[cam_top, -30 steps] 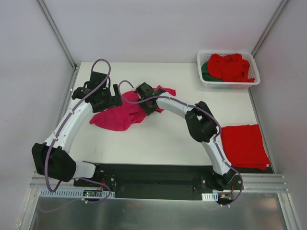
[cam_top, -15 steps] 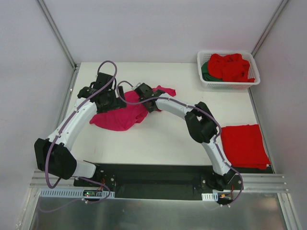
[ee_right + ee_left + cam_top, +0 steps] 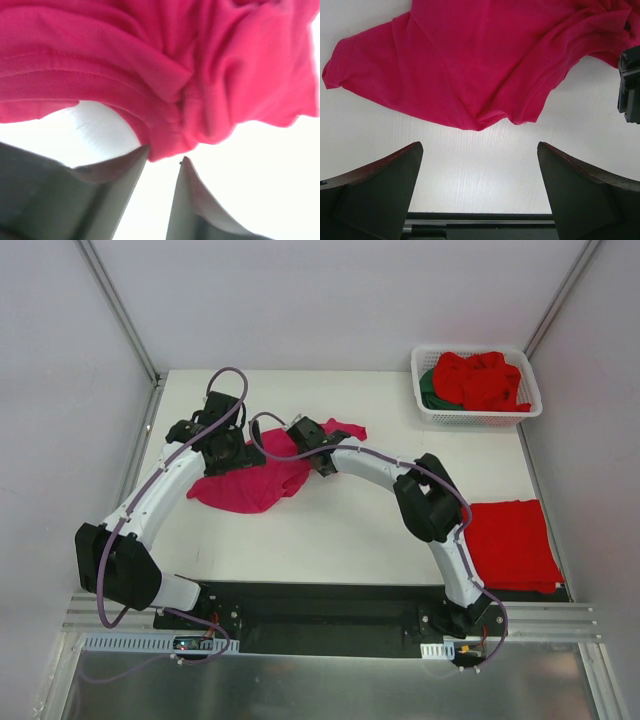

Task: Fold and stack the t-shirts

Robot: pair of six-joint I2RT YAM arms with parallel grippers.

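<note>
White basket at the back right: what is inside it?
Crumpled red t-shirts fill the basket; a dark green t-shirt peeks out at its left. Anything beneath them is covered.

A crumpled t-shirt [image 3: 250,485] lies on my table [image 3: 340,530], left of centre. A folded t-shirt [image 3: 510,540] sits near right, the basket [image 3: 428,412] behind it.

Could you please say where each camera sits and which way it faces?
Top external: above and behind the bases, looking down on the table; left arm and right arm show whole.
Left wrist: on the left arm, facing down at the magenta t-shirt; left gripper shows, wide open.
Right wrist: on the right arm, close at the hem; right gripper shows, tips only.
Shared: all three see that shirt.
</note>
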